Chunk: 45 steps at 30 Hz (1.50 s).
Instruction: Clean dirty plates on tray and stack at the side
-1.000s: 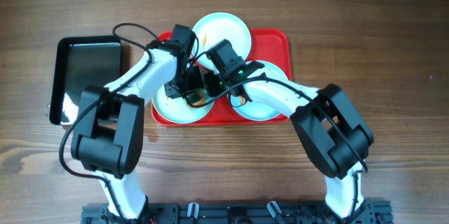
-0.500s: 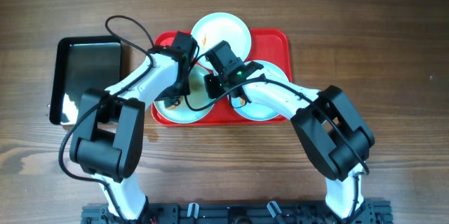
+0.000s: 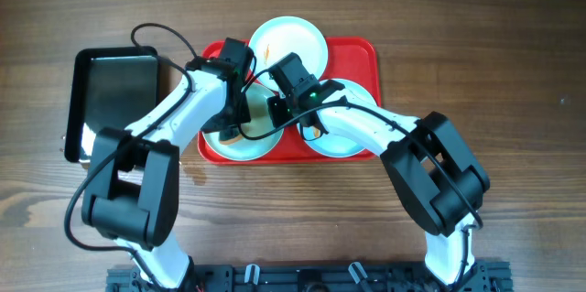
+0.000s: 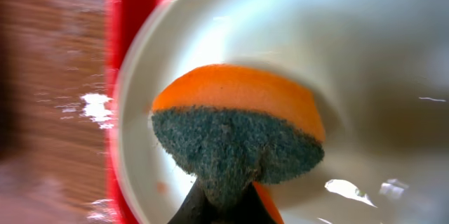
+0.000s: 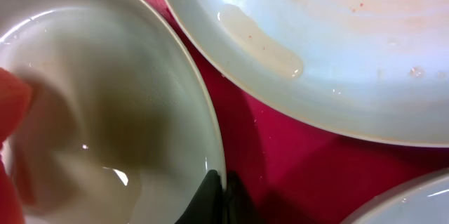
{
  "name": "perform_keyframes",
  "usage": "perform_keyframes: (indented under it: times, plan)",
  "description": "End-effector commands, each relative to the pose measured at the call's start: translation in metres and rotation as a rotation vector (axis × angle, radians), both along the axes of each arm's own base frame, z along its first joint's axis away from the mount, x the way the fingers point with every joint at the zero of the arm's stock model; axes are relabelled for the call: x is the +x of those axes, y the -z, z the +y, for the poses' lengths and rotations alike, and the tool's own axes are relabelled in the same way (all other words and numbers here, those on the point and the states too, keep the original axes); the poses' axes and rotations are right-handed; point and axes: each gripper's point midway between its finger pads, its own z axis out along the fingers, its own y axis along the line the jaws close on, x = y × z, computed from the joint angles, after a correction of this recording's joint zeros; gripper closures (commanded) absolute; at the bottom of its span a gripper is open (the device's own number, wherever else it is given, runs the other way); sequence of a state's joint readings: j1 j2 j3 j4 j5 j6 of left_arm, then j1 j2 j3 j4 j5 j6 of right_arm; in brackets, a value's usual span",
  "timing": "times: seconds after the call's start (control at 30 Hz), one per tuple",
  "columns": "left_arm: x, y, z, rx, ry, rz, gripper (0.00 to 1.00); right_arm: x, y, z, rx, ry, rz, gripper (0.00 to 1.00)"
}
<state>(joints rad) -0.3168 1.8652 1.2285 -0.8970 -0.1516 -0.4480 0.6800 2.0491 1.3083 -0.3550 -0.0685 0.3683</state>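
Biggest worry here: the front-left plate sits at the near-left corner of the red tray, and the left jaws are clamped on an orange-and-green sponge that's down in that plate. Shove too hard sideways and I reckon the plate skates over the tray lip onto the worktop. It could also knock into the other 2, the far plate and the front-right plate.

The right jaws are closed at the rim of that same plate, and it looks like a pinch to steady it. It's a tiny bite on a wet glossy edge though, so it could slip. Both arms are also crowded over 1 spot, so the wrists could bump each other.

Views:
- **Overhead:** gives the whole layout plus the black tray off to the left, but the arms mostly hide the sponge.
- **Left wrist:** shows the sponge in the plate and an orange speck near the rim.
- **Right wrist:** the only one that shows the rim pinch, plus faint reddish specks and a wet smear on the far plate.
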Motion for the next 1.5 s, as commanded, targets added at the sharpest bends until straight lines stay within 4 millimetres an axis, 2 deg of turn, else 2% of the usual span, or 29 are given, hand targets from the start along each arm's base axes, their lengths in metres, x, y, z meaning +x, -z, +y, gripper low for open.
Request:
perform_keyframes:
  times: [0.0, 0.1, 0.3, 0.47, 0.57, 0.63, 0.73, 0.97, 1.17, 1.23, 1.33, 1.47]
  plan:
    - [0.001, -0.005, -0.026, -0.156, -0.009, 0.003, 0.96, 0.002, -0.013, 0.002, -0.007, -0.024, -0.038, 0.96]
    - [0.001, 0.001, -0.031, -0.192, -0.005, -0.004, 0.96, 0.002, -0.013, 0.002, -0.008, -0.030, -0.041, 0.96]
    - [-0.004, 0.017, -0.028, -0.192, -0.006, -0.014, 0.96, 0.002, -0.013, 0.001, -0.009, -0.028, -0.037, 0.96]
    - [-0.020, 0.037, -0.019, -0.163, -0.007, 0.010, 0.96, 0.001, -0.012, 0.001, -0.008, -0.024, -0.033, 0.96]
    - [-0.028, 0.042, 0.005, -0.035, -0.013, 0.017, 0.96, 0.001, -0.012, 0.000, -0.013, -0.022, -0.029, 0.96]
    - [-0.029, 0.038, 0.029, 0.101, -0.014, 0.008, 0.96, 0.001, -0.012, 0.000, -0.013, -0.023, -0.030, 0.96]
    - [-0.028, 0.031, 0.051, 0.233, -0.015, -0.013, 0.96, 0.001, -0.012, 0.001, -0.012, -0.023, -0.031, 0.96]
    - [-0.013, 0.015, 0.072, 0.376, -0.022, -0.081, 0.96, 0.001, -0.013, 0.001, -0.011, -0.023, -0.032, 0.96]
    - [0.021, -0.018, 0.061, 0.340, -0.049, -0.201, 0.96, 0.002, -0.013, 0.001, -0.009, -0.020, -0.032, 0.96]
    - [0.031, -0.033, 0.051, 0.272, -0.076, -0.244, 0.96, 0.002, -0.014, 0.002, -0.008, -0.019, -0.032, 0.96]
    - [0.038, -0.050, 0.030, 0.138, -0.074, -0.282, 0.96, 0.003, -0.018, 0.002, -0.004, -0.019, -0.038, 0.96]
    - [0.033, -0.069, 0.010, 0.003, -0.059, -0.298, 0.96, 0.003, -0.032, 0.003, 0.009, -0.019, -0.055, 0.96]
